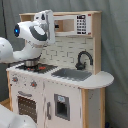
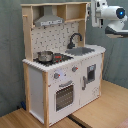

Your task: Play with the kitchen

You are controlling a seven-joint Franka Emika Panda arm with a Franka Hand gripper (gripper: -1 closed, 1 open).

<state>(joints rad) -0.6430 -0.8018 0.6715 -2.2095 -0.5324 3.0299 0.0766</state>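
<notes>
The kitchen [image 1: 75,95] [image 2: 50,85] is a tall white and light-wood toy unit. It has a black faucet [image 1: 84,59] [image 2: 75,39] over a grey sink [image 1: 70,74] [image 2: 82,50]. A small metal pot [image 1: 31,62] [image 2: 45,56] stands on the stovetop, above the oven door [image 1: 27,107] [image 2: 64,95]. A hood [image 2: 49,21] hangs under the upper shelf. My gripper [image 1: 47,25] [image 2: 92,12] hovers at upper-shelf height by the microwave at the kitchen's sink-side end, apart from the pot.
A grey curtain [image 2: 10,50] hangs behind the kitchen. The unit stands on a light wooden surface [image 2: 100,110]. A white arm link [image 1: 7,117] fills the first exterior view's lower left corner. A microwave panel [image 1: 75,24] sits in the upper shelf.
</notes>
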